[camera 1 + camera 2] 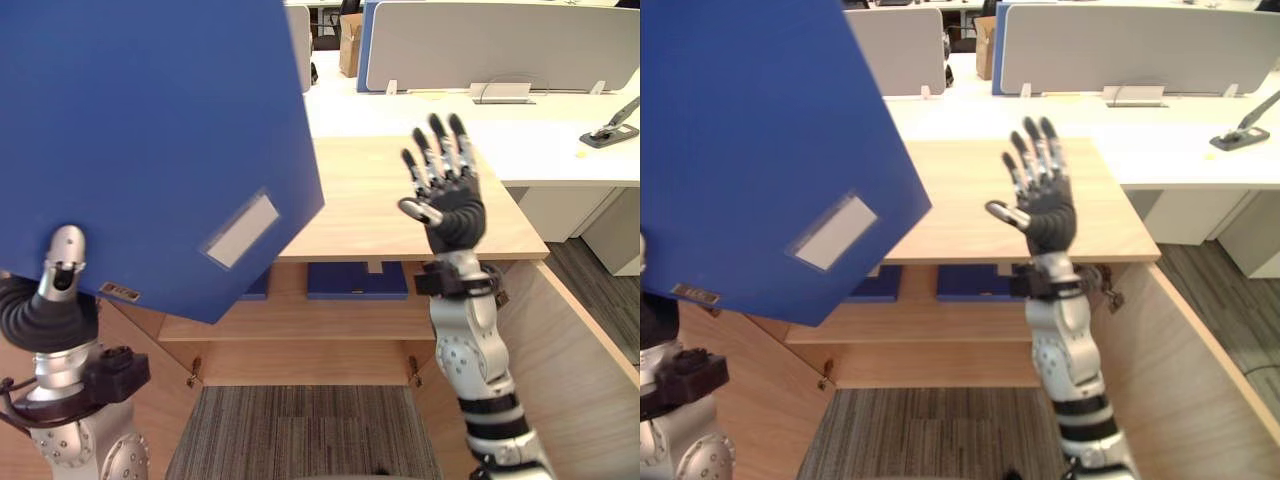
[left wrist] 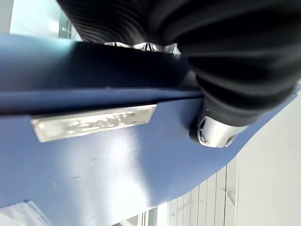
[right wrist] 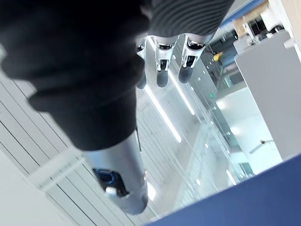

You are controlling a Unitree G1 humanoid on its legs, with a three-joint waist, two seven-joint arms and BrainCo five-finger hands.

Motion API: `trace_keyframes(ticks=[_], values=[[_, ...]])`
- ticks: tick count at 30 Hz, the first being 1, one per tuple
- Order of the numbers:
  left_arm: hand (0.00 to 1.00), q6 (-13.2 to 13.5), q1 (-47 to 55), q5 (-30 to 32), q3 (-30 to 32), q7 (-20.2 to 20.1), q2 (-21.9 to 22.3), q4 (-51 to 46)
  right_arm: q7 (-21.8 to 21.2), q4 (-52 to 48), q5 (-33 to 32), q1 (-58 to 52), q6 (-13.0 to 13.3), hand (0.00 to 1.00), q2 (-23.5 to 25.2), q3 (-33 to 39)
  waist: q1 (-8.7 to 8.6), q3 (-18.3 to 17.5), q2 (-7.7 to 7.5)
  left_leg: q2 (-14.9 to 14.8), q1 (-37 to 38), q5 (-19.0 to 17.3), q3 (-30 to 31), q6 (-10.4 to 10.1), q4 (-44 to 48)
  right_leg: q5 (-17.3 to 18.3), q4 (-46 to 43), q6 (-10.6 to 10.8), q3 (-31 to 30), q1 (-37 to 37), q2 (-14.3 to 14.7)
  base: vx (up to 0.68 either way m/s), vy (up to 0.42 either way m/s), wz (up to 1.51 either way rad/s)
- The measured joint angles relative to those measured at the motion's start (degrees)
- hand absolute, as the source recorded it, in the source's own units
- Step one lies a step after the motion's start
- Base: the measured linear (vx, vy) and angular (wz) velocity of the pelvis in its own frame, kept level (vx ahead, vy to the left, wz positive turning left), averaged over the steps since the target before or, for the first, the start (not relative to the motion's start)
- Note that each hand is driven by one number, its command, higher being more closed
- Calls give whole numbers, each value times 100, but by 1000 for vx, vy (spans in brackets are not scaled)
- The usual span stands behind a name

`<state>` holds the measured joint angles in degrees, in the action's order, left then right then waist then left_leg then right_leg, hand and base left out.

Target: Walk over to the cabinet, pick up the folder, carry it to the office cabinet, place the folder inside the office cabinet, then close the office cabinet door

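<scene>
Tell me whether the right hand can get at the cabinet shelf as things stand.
Probably yes. The right hand is open and empty, raised above the cabinet top; the shelf lies under that top with the door swung open, so it must drop and go in.

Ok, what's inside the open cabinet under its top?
On the shelf lies a blue binder in plain sight; a second blue binder is partly covered by the folder in the left hand. The cabinet's left part is hidden.
</scene>
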<state>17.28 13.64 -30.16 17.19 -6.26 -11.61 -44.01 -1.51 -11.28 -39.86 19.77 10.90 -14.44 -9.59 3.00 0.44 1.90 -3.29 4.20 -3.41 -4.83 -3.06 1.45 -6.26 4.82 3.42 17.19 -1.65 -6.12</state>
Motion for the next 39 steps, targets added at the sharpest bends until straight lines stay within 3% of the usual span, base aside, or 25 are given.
trace_keyframes(ticks=[5,10,21,22,28,33,34,39], values=[[100,-5,5,-289,-338,-220,-547,0,-311,788,-1201,1280,-262,0,-1025,-1096,106,18,-27,-3,62,0,4,0,-18,-2,-1,2,2,-53,4,0,0,0],[100,0,14,-600,-395,-212,-844,20,-612,902,-2022,1832,-421,0,-1376,-1872,146,64,-137,10,78,1,37,5,-21,-1,0,2,16,-98,-10,-4,9,2],[100,149,17,-638,-481,-38,-1190,72,-864,1100,-2585,2584,-530,0,-2254,-2873,229,11,-235,11,61,4,78,2,-22,-1,0,3,46,-95,-12,-1,4,1],[100,195,18,-638,-519,-34,-1239,74,-958,1085,-2624,2613,-530,100,-2353,-2909,235,-7,-259,11,45,6,91,1,-20,-1,0,3,59,-92,-12,0,13,4],[100,369,131,-809,-565,-24,-1400,83,-1383,780,-2656,2949,-518,100,-3046,-3329,242,-106,-361,10,-16,25,170,-8,-13,0,0,3,124,-65,-16,5,8,7],[100,515,137,-890,-669,-26,-1459,164,-1519,625,-2653,2946,-504,100,-3218,-3331,255,-170,-376,17,-16,34,171,-12,-11,0,0,3,124,-67,-25,3,3,1],[0,546,138,-926,-723,-31,-1466,195,-1520,625,-2649,2936,-504,100,-3229,-3331,255,-188,-376,15,-18,37,171,-15,-11,1,0,3,123,-66,-24,0,0,0],[0,589,146,-1375,-1130,-491,-1802,651,-1519,641,-2756,2483,-510,100,-3255,-3330,272,-283,-369,8,-30,41,164,-22,-12,1,0,3,118,-50,-17,0,0,0]])
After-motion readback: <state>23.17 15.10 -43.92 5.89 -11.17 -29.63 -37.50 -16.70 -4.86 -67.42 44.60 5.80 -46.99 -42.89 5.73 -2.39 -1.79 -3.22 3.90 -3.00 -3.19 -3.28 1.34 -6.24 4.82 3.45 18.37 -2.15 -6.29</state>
